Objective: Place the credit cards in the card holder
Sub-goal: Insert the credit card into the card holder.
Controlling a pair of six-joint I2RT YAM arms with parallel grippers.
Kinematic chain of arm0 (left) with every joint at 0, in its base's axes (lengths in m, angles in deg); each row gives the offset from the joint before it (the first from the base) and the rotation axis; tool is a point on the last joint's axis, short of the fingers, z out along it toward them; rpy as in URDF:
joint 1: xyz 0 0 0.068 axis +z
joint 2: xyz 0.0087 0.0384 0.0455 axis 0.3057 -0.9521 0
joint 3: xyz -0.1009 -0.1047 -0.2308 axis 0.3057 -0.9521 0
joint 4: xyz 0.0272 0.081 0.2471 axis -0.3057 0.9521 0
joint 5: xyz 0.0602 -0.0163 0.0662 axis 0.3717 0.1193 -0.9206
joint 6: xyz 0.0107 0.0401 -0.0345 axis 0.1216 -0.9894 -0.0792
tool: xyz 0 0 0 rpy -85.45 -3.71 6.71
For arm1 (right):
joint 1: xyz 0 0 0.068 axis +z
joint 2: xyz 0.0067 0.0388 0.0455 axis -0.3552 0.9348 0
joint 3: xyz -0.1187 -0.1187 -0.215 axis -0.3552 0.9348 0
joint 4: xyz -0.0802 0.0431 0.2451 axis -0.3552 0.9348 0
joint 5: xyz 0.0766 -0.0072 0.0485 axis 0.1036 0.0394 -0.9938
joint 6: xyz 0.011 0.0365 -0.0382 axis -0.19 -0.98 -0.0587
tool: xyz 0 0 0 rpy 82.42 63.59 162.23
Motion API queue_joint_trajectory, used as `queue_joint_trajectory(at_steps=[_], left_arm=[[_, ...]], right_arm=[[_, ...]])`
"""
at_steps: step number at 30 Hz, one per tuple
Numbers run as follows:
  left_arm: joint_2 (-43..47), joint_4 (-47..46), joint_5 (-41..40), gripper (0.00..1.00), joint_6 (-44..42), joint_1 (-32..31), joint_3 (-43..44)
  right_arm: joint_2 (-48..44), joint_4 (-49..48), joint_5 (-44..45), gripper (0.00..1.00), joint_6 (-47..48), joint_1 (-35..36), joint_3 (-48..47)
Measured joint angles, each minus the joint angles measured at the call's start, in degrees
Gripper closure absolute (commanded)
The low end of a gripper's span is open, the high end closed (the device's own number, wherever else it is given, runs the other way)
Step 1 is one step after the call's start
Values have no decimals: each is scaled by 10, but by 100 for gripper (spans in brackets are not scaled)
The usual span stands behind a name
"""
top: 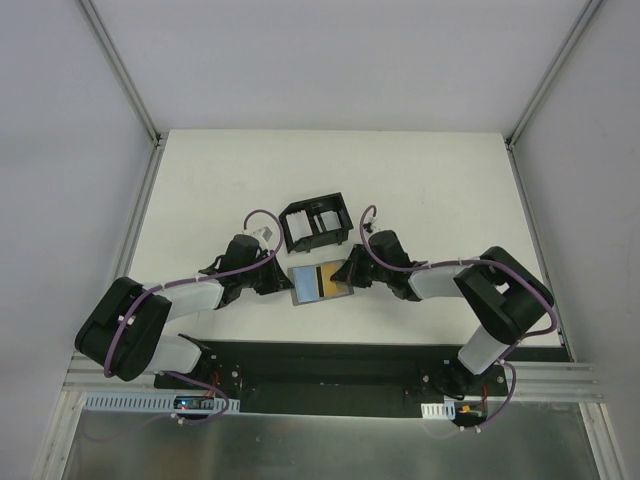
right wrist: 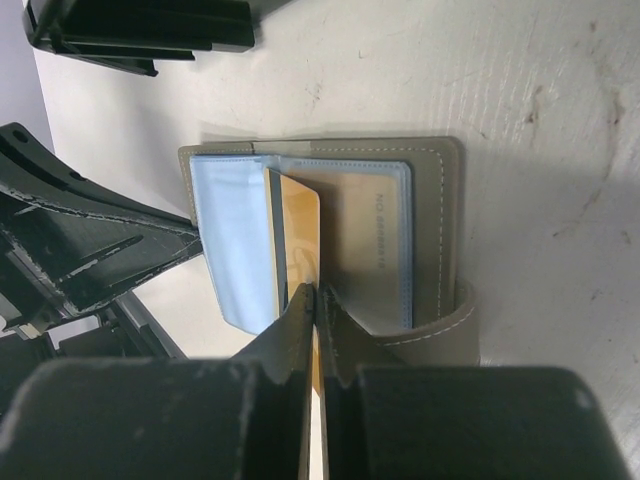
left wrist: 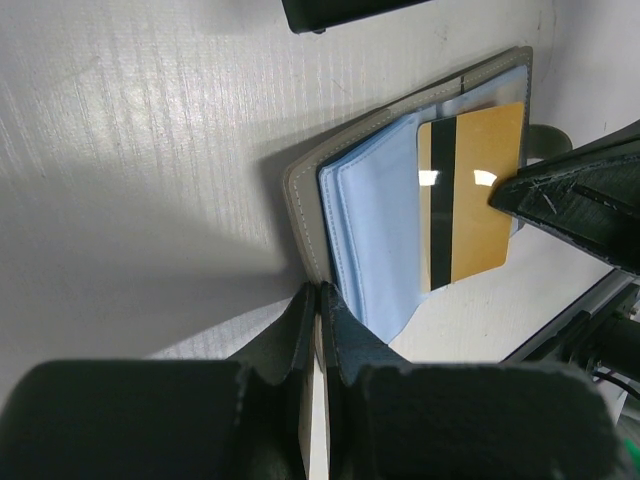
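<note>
The grey card holder (top: 341, 289) lies open on the table between both grippers, pale blue inside (left wrist: 375, 230). The gold-yellow credit card (top: 325, 281) with a black stripe is held tilted over a clear pocket. My left gripper (top: 283, 283) is shut on the holder's left cover edge (left wrist: 300, 215). My right gripper (top: 352, 277) is shut on the gold card's near edge (right wrist: 300, 225), just left of the holder's closing tab (right wrist: 450, 330). The grey holder also shows in the right wrist view (right wrist: 440, 220), and the gold card in the left wrist view (left wrist: 480, 190).
A black plastic tray with dividers (top: 314, 222) stands just behind the holder, with pale things in its slots. Its edge shows in the right wrist view (right wrist: 140, 30). The two grippers face each other closely across the holder.
</note>
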Motion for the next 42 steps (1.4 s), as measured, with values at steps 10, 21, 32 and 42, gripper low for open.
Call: queue_joint_trajectory(at_steps=[10,21,32,42], left_arm=[[0,0,0,100,1,0,0],[4,0,0,100,1,0,-3],[8,0,0,100,2,0,-6],[8,0,0,100,2,0,-6]], right_arm=[[2,1,-3,100,-13,10,0],[-16,22,7,100,-13,2,7],[21,29,-18,100,-11,8,-30],[28,29,-24,98,-13,14,-37]])
